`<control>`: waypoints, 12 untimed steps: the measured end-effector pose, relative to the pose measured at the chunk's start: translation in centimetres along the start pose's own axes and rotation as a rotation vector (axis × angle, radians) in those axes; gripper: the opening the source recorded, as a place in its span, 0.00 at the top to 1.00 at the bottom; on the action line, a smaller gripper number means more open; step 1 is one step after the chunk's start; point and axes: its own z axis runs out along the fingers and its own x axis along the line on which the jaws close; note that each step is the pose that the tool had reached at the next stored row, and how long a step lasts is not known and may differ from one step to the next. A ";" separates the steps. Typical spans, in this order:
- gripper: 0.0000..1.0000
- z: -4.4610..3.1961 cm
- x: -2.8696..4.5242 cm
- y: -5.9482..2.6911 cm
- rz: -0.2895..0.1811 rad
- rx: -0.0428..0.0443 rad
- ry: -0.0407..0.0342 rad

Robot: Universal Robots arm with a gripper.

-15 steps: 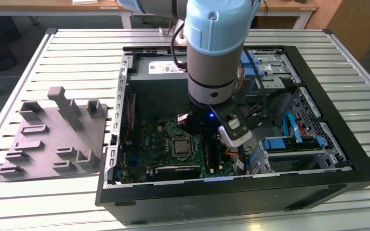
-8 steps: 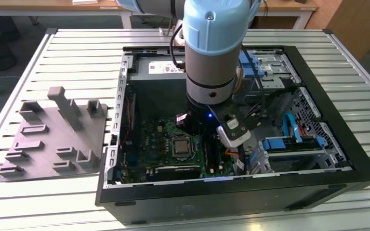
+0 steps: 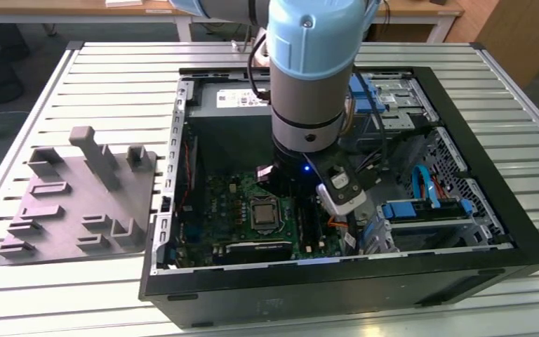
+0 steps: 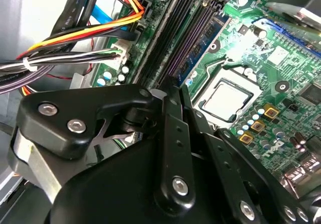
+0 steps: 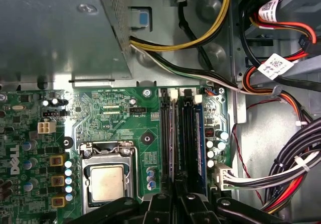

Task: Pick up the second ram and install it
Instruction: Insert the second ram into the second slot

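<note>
Hand: black robot hand (image 5: 183, 204) low over the black memory slots (image 5: 181, 133), lower centre of frame; fingers together.
Second ram: blue-green strip (image 4: 203, 38) seated in slot.

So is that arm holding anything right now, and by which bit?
Cannot be told: the gripper sits right over the memory slots, its body hiding any hold.

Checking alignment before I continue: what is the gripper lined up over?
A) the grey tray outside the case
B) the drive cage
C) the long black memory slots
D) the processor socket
C: in the first wrist view the gripper sits in line with the memory slots, the processor socket off to one side.
</note>
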 end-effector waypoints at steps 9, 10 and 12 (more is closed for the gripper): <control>0.86 -0.03 -0.24 -0.18 0.000 0.0019 0.0006; 0.86 -0.05 -0.24 -0.14 0.000 0.0013 0.0007; 0.86 -0.12 -0.24 -0.09 -0.001 0.0010 0.0008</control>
